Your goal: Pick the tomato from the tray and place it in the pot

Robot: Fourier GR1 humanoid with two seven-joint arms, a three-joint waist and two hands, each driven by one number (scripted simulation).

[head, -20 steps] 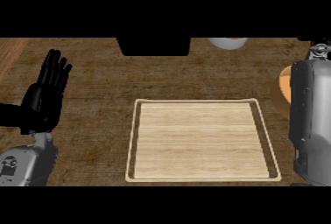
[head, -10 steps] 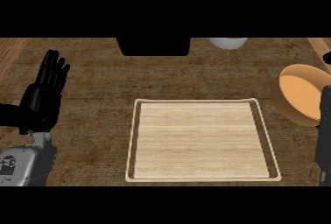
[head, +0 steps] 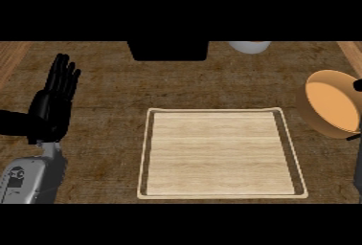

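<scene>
The pale wooden tray [head: 148,158] lies in the middle of the counter with nothing on it. No tomato shows anywhere in the head view. The orange pot [head: 332,107] stands at the right edge, partly cut off, and its inside looks plain orange. Small black pieces sit at its upper and lower rim. My left hand [head: 51,107] rests open at the left, fingers straight and pointing up, well apart from the tray. My right hand shows only as a black bit by the pot's upper rim; a dark sliver of arm [head: 357,170] runs along the right edge below the pot.
A black block [head: 168,50] sits at the back centre, with a pale grey round object [head: 249,46] to its right. Lighter wood strips border the counter at the far left [head: 10,55] and far right [head: 351,48].
My right forearm, which covered the right side and the pot, has pulled away to the right and out of view, uncovering the pot. The left hand has moved slightly to the right.
</scene>
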